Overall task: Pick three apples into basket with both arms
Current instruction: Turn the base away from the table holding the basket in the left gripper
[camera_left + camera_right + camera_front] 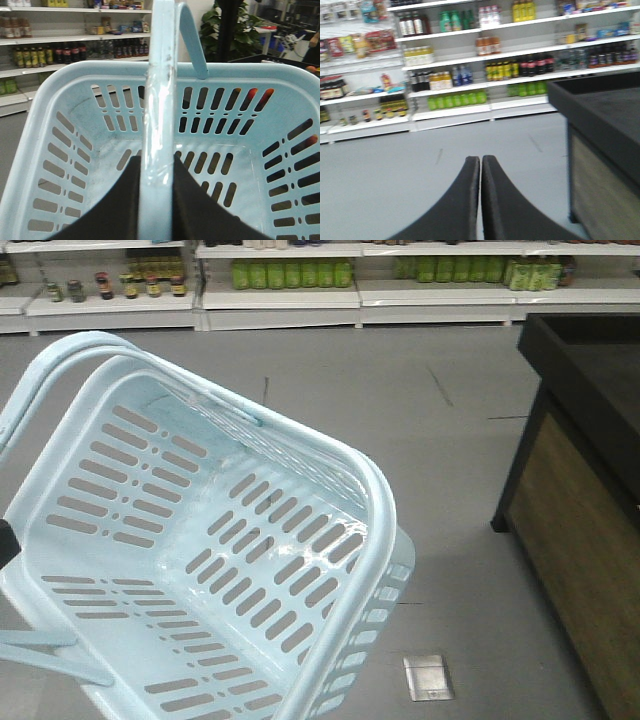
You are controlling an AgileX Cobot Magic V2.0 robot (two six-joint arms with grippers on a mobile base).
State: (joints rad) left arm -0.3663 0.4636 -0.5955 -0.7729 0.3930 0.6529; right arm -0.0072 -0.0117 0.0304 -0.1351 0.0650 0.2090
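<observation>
Carrying step, I judge: the left gripper (157, 161) has its jaws clamped on the handle (159, 100) of the tilted, empty pale blue basket (100, 480). The right gripper (481, 160) has its jaws pressed together, holding nothing. No apples are plainly visible. Next, approach the dark table (590, 360) on the right.

Smooth grey floor (420, 420), faintly scuffed, with a small metal plate (428, 677) set flush. Along the far wall, white shop shelves (280, 297) stocked with green bottles (290, 275) and jars (130, 285). At right, a black-topped counter (575, 530) with a wood-panelled side. In the left wrist view, a leafy plant (230, 25), possibly potted. Lit evenly and flatly.
</observation>
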